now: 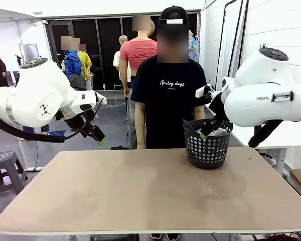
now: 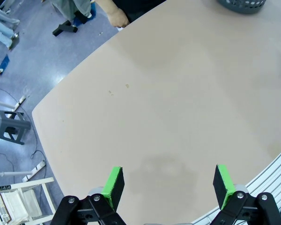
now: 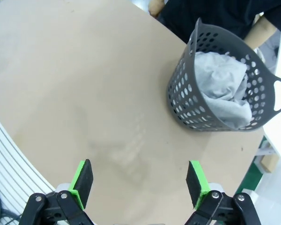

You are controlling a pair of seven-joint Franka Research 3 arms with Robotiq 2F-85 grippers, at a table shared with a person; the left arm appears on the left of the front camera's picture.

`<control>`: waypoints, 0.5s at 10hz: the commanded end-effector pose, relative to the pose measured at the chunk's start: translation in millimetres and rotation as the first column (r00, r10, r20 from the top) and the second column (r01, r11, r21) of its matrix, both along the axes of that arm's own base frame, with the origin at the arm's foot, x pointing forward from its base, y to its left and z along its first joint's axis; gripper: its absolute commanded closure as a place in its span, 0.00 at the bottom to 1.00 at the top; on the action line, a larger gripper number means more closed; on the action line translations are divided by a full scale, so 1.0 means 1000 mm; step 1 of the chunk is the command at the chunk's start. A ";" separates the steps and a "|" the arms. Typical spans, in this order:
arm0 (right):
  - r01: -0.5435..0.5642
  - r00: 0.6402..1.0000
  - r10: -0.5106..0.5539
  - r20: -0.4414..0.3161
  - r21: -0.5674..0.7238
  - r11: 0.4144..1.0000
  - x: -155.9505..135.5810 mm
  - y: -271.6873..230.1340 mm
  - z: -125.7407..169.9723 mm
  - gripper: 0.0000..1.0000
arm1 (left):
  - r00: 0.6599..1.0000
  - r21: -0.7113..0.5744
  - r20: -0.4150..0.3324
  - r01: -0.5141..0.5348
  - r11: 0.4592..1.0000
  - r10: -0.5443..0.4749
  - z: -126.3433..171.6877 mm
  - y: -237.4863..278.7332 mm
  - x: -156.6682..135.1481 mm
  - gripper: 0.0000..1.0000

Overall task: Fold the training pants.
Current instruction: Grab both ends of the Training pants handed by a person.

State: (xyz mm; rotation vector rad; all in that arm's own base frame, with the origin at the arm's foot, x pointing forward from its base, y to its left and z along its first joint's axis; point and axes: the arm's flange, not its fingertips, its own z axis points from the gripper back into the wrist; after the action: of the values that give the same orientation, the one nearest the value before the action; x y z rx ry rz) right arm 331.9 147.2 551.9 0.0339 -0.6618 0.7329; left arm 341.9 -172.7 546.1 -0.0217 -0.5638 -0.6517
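The light grey training pants (image 3: 223, 89) lie crumpled inside a dark mesh basket (image 3: 192, 105); in the front view the basket (image 1: 207, 149) stands at the table's far right with a bit of the pants (image 1: 219, 132) showing above its rim. My left gripper (image 1: 97, 138) hangs open above the table's far left edge, its green pads (image 2: 114, 184) wide apart over bare tabletop. My right gripper (image 1: 208, 131) hovers open on the near side of the basket, holding nothing. In the right wrist view its green pads (image 3: 82, 181) stand wide apart.
A person in a black T-shirt (image 1: 168, 95) stands at the far side, just left of the basket. The tan table (image 1: 140, 191) is bare between the arms. A grey stool (image 1: 4, 168) stands on the floor to the left.
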 end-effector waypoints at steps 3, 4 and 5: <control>0.043 0.999 -0.043 0.014 -0.017 0.999 -0.004 0.001 -0.005 0.00 | 1.000 -0.003 0.005 0.002 1.000 -0.002 0.002 -0.001 -0.002 0.00; -0.002 1.000 0.002 0.012 0.000 1.000 -0.003 -0.001 0.005 0.00 | 1.000 -0.003 0.005 0.002 1.000 -0.002 0.002 -0.001 -0.002 0.00; -0.002 1.000 0.002 0.012 0.000 1.000 -0.003 -0.001 0.005 0.00 | 1.000 -0.003 0.005 0.002 1.000 -0.002 0.002 -0.001 -0.002 0.00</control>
State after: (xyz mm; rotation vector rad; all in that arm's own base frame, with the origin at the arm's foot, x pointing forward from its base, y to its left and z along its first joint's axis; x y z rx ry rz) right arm 328.7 146.5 556.3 0.0220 -0.6722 0.7305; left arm 339.5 -173.5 549.1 -0.0202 -0.5720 -0.6431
